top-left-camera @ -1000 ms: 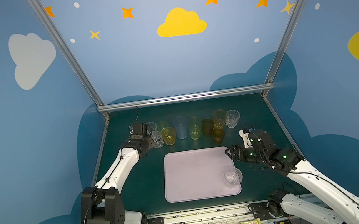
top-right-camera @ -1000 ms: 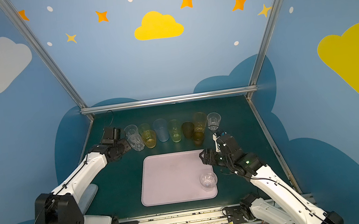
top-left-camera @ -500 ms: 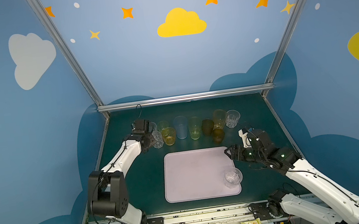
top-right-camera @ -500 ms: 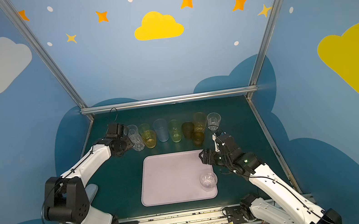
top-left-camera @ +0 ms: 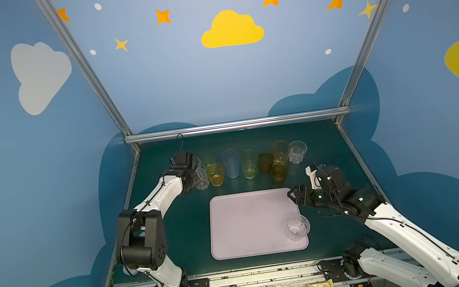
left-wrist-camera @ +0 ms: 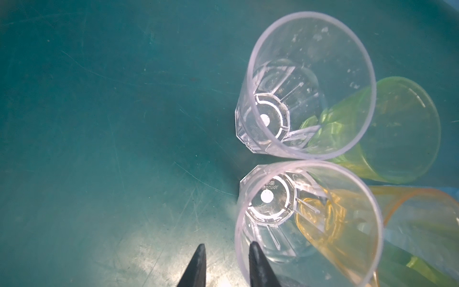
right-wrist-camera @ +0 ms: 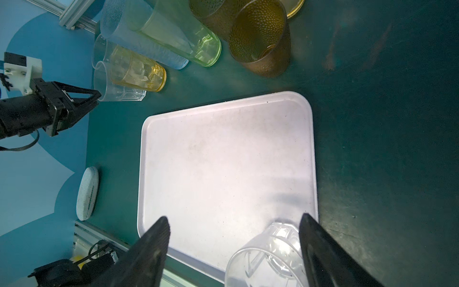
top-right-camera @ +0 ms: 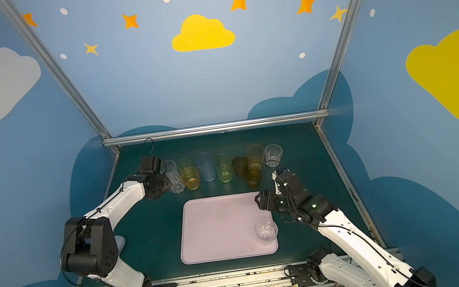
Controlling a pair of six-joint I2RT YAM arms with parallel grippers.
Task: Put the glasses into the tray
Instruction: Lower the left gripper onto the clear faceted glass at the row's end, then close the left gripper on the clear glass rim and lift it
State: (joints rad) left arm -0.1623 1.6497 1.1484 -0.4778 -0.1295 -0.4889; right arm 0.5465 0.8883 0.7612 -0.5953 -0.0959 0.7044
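The glasses [top-left-camera: 249,164] look light, stiff and thin-walled. I would expect them to be smooth enough to slip and easy to tip or knock into one another, since they stand packed in a row along the far side of the worktop [top-left-camera: 186,235]. With neighbours touching, there is little room to take one across its body. The rim is the better hold, with one finger inside the cup and one outside, pinching the wall gently (a hard squeeze might flex it or make it squirt out).

The left fingers [left-wrist-camera: 260,266] seem set up for that hold at the left end of the row. In the left wrist view they stand a narrow gap apart at the rim of the nearer clear glass [left-wrist-camera: 305,223]. One finger appears to sit just inside the wall, and the other is outside and not quite touching it. This does not look like a firm pinch yet. A second clear glass [left-wrist-camera: 310,84] touches it rim to rim, and a yellow glass [left-wrist-camera: 330,223] and a green glass [left-wrist-camera: 387,129] press in from the other side. Lifting straight up should keep it from dragging them.

The right fingers [right-wrist-camera: 154,243] are spread wide and hold nothing. They hover over the right edge of the tray [top-left-camera: 248,224]. One clear glass [top-left-camera: 297,227] stands upright in the tray's near right corner, below those fingers and apart from them. The rest of the tray is bare.
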